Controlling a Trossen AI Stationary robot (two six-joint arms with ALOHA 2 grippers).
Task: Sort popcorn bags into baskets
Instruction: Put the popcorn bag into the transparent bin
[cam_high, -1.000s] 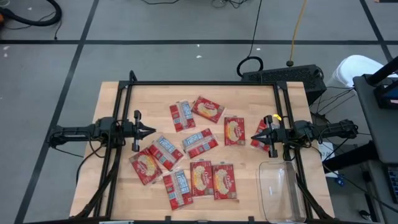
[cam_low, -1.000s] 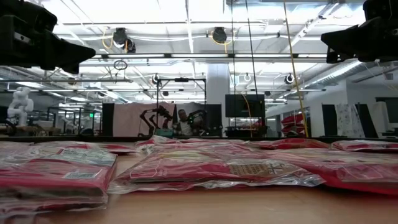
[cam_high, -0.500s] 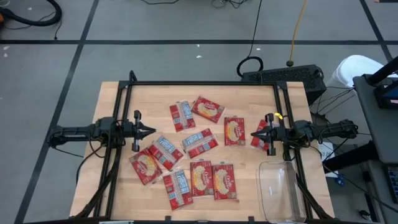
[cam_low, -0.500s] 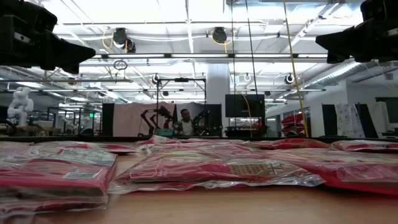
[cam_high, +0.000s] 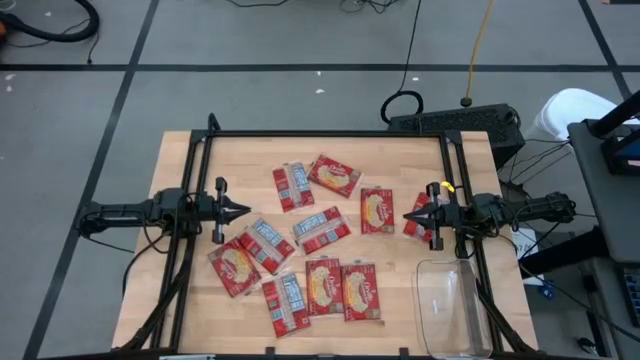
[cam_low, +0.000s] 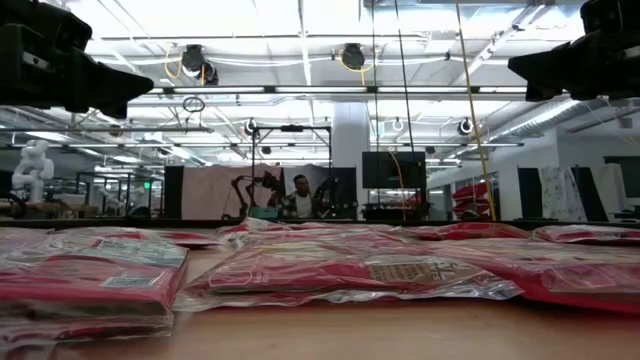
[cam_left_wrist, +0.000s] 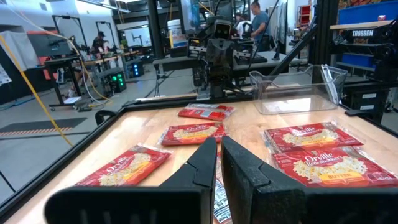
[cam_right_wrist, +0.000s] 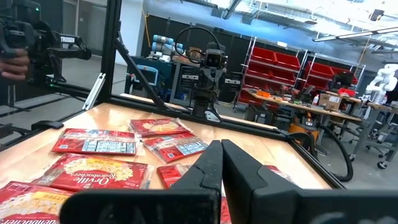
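Several red popcorn bags lie flat on the wooden table (cam_high: 200, 170), some with the popcorn picture up (cam_high: 376, 210), some with the white panels up (cam_high: 266, 245). They also show in the left wrist view (cam_left_wrist: 193, 132) and the right wrist view (cam_right_wrist: 93, 142). The clear basket (cam_high: 455, 305) stands at the near right corner, with nothing in it. My left gripper (cam_high: 247, 211) hovers shut and level at the table's left side. My right gripper (cam_high: 405, 220) hovers shut and level at the right side, above a bag (cam_high: 418, 228). Neither holds anything.
Black frame rails (cam_high: 320, 135) run round the table. A bulky black case and cables (cam_high: 455, 122) lie past the far edge. Bare wood is free along the far edge and the near left corner. People stand in the room behind (cam_left_wrist: 256, 15).
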